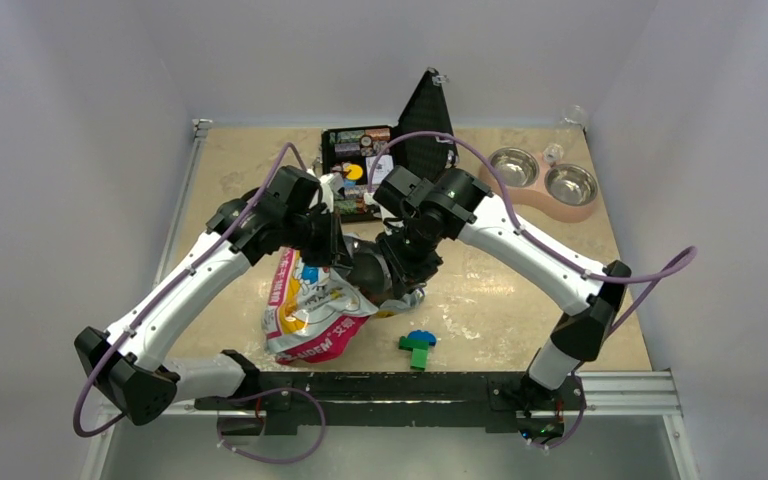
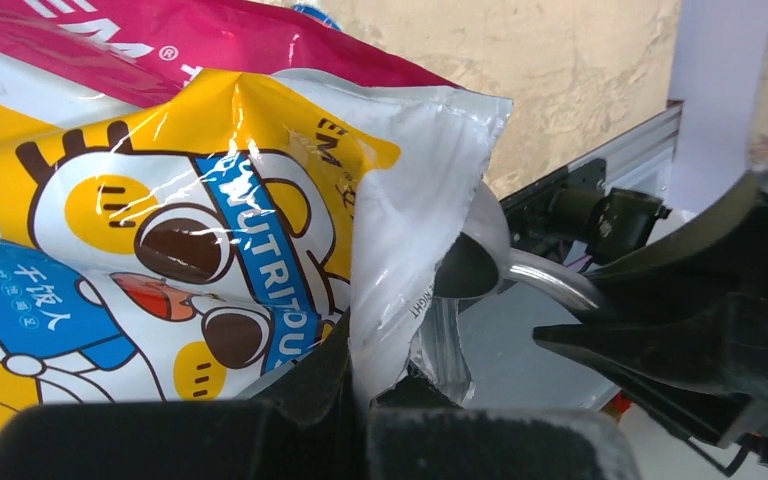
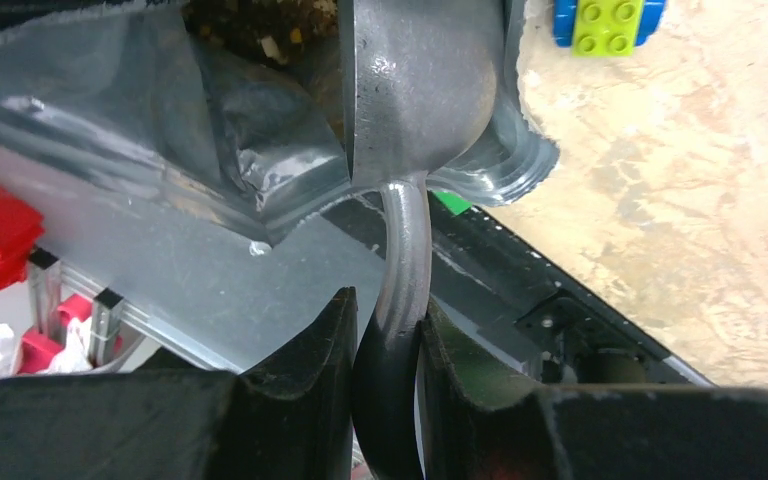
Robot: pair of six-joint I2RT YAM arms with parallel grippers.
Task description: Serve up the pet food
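Pet food bag [image 2: 210,230] is pinched at its mouth by the left gripper [image 2: 360,400]; the metal scoop [image 3: 415,90], clamped in the right gripper [image 3: 385,330], should be driven deeper into the kibble [image 3: 260,25]

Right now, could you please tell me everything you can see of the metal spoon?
The shiny grey metal spoon has a rounded bowl and a narrow, curved handle. The right end effector is shut on that handle. The bowl sits in the open mouth of the colourful plastic pet food bag, against its silvery lining, its tip hidden inside.
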